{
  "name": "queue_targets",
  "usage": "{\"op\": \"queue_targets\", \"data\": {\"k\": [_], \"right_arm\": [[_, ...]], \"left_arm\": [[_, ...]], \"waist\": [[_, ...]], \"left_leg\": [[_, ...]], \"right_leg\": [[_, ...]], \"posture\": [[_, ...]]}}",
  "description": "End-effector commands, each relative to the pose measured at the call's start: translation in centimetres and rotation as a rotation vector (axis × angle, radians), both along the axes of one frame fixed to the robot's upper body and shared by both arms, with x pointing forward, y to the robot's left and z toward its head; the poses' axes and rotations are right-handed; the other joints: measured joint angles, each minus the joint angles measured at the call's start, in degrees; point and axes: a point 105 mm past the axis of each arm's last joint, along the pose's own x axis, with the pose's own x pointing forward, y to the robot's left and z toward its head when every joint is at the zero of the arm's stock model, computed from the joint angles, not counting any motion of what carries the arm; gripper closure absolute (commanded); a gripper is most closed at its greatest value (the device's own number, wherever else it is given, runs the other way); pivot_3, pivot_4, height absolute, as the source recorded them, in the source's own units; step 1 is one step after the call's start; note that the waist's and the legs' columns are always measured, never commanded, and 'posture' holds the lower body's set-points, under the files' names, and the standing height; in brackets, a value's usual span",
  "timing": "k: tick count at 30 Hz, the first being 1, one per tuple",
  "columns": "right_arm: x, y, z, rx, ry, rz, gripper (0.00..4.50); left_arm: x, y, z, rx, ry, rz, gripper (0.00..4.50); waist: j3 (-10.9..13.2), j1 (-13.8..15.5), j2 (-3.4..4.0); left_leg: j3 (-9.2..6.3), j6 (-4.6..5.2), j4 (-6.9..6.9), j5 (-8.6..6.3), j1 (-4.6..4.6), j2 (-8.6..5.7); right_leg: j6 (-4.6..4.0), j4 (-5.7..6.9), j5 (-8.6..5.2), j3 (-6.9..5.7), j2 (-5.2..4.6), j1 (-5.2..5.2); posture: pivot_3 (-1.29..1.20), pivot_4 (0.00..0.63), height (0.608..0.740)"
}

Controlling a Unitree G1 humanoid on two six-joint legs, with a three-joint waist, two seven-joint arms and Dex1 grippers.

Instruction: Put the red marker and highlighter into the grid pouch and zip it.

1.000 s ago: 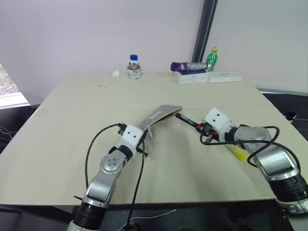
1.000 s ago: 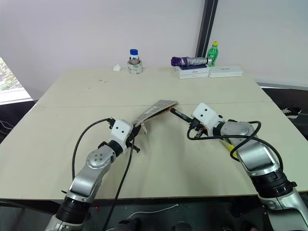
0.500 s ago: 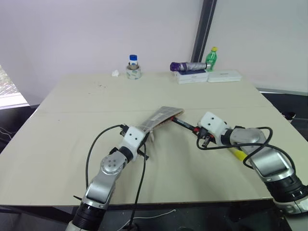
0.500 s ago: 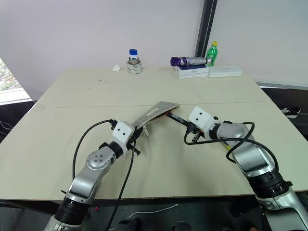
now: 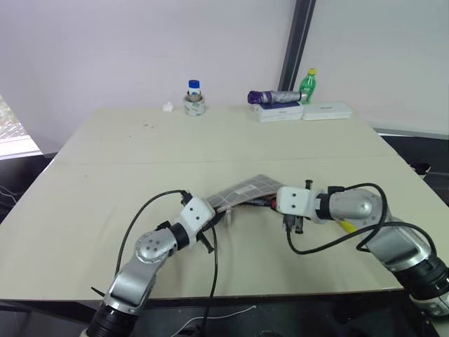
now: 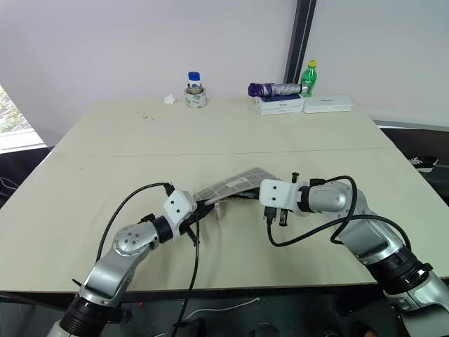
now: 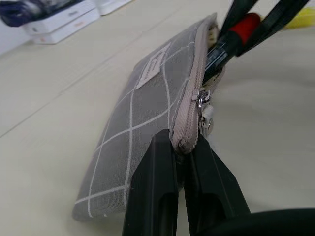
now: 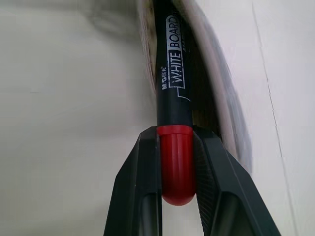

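While left gripper [image 7: 179,147] pinches grid pouch [image 7: 147,113] edge mid-table, right gripper [image 8: 175,162] clamps red marker [image 8: 172,83], half-inserted; highlighter [image 5: 345,225] lies right; risk: tip snagging zipper.

Even, soft daylight fills the room, with brighter glare from the window at 9 o'clock. Shadows under my arms on the table [image 5: 105,161] are faint. My wrist views blur close up: the grid pouch [image 7: 142,123] edge smears beside the red marker [image 8: 173,98].
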Motion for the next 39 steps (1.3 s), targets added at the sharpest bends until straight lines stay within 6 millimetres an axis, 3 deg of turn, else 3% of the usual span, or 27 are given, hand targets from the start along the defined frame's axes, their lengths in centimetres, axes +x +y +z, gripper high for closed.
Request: {"op": "queue_targets", "data": {"k": [1, 2, 9, 12, 14, 19, 22, 31, 34, 38, 39], "right_arm": [[0.1, 1.4, 1.7, 0.027, -0.057, 0.047, 4.17], [0.1, 1.4, 1.8, 0.038, -0.045, 0.041, 4.17], [0.1, 0.0, 5.0, 0.188, -0.044, -0.046, 0.8], [-0.1, -2.1, 5.8, 0.253, -0.009, -0.13, 0.8], [-0.1, -4.6, 5.4, 0.272, 0.024, -0.233, 0.8], [0.1, -12.7, 2.0, 0.349, 0.134, -0.641, 0.8], [-0.2, -16.0, 0.2, 0.445, 0.188, -0.836, 0.8], [-1.6, -18.2, -3.7, 0.596, 0.361, -1.048, 0.8], [-1.5, -18.1, -4.0, 0.651, 0.395, -1.06, 1.62], [-1.2, -17.6, -3.1, 0.638, 0.367, -1.016, 3.64], [-1.1, -16.8, -2.1, 0.598, 0.335, -0.942, 3.66]], "left_arm": [[-0.6, -0.4, 1.5, -0.02, -0.056, -0.049, 4.5], [-0.5, -0.2, 1.6, -0.02, -0.056, -0.042, 4.5], [1.0, 0.9, 1.7, -0.088, -0.022, 0.091, 4.5], [1.5, 0.7, 1.8, -0.129, -0.005, 0.136, 4.5], [1.7, 0.4, 1.9, -0.156, 0.0, 0.157, 4.5], [2.1, -1.0, 2.3, -0.199, 0.0, 0.166, 4.5], [2.1, -1.9, 2.5, -0.212, 0.0, 0.152, 4.5], [2.1, -2.2, 2.5, -0.202, -0.006, 0.13, 4.5], [2.1, -2.1, 2.5, -0.199, -0.008, 0.13, 4.5], [2.2, -1.9, 2.4, -0.19, -0.013, 0.134, 4.5], [2.3, -1.8, 2.4, -0.181, -0.018, 0.137, 4.5]], "waist": [[0.0, -0.02, 0.0], [0.0, 0.01, 0.0], [0.0, 0.24, 0.0], [0.0, 0.25, -0.01], [0.0, 0.31, -0.01], [0.0, 0.54, -0.04], [-0.01, 0.28, -0.02], [-0.02, 0.14, 0.0], [-0.02, 0.14, 0.0], [-0.02, 0.12, 0.0], [-0.02, 0.12, 0.0]], "left_leg": [[0.0, 0.0, 0.0, 0.0, 0.01, 0.0], [0.0, 0.0, 0.01, 0.0, 0.01, 0.0], [-0.05, 0.0, 0.01, 0.0, 0.0, 0.0], [-0.06, 0.02, 0.02, -0.01, 0.0, -0.01], [-0.06, 0.02, 0.04, -0.01, 0.0, -0.02], [-0.05, 0.03, 0.09, -0.01, 0.03, -0.05], [0.02, 0.03, 0.08, -0.01, 0.02, -0.06], [0.13, 0.03, 0.09, -0.01, 0.03, -0.05], [0.12, 0.03, 0.11, -0.01, 0.08, -0.05], [0.12, 0.03, 0.12, -0.01, 0.09, -0.05], [0.12, 0.03, 0.12, -0.01, 0.09, -0.05]], "right_leg": [[0.0, 0.0, 0.0, 0.0, 0.0, 0.0], [0.0, 0.0, 0.0, 0.0, 0.0, 0.0], [0.0, -0.01, 0.0, -0.01, -0.05, 0.02], [0.0, -0.01, 0.0, -0.02, -0.06, 0.06], [0.0, -0.02, 0.0, -0.05, -0.06, 0.09], [0.0, -0.04, 0.0, -0.14, -0.06, 0.21], [0.0, -0.04, 0.0, -0.14, -0.07, 0.19], [0.0, -0.03, 0.01, -0.13, -0.02, 0.2], [0.0, -0.03, 0.01, -0.13, -0.02, 0.26], [0.01, -0.04, 0.01, -0.13, -0.02, 0.28], [0.01, -0.04, 0.01, -0.13, -0.02, 0.28]], "posture": [[0.0, 0.15, 0.737], [0.0, 0.15, 0.737], [0.0, 0.15, 0.737], [0.0, 0.15, 0.737], [0.0, 0.15, 0.737], [0.0, 0.15, 0.737], [0.0, 0.15, 0.737], [0.0, 0.15, 0.737], [0.0, 0.15, 0.737], [0.0, 0.15, 0.737], [0.0, 0.15, 0.737]]}}
